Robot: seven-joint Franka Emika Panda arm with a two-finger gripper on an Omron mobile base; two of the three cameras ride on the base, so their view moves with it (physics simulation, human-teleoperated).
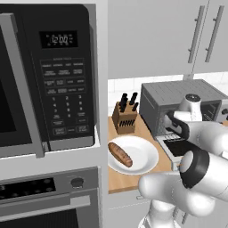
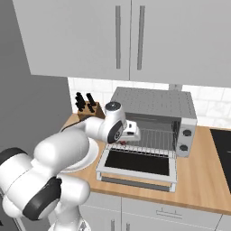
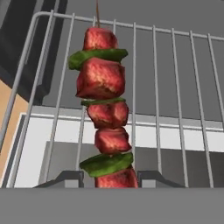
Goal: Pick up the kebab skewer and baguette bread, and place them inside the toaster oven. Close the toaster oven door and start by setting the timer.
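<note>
My gripper (image 3: 110,178) is shut on the lower end of the kebab skewer (image 3: 105,113), a stick of red meat chunks and green pepper slices. The skewer hangs just over the wire rack (image 3: 175,87) of the toaster oven (image 2: 153,106). In the right base view my hand reaches into the oven's mouth. The toaster oven door (image 2: 137,164) lies folded down flat on the counter in front. The baguette bread (image 1: 120,154) rests on a white plate (image 1: 144,156), left of the toaster oven (image 1: 178,91).
A knife block (image 1: 124,116) stands behind the plate against the tiled wall. To the left, a black microwave (image 1: 53,75) sits above a wall oven (image 1: 44,196). Two knobs (image 2: 186,133) are on the toaster oven's right front. A dark cooktop (image 2: 223,144) lies to its right.
</note>
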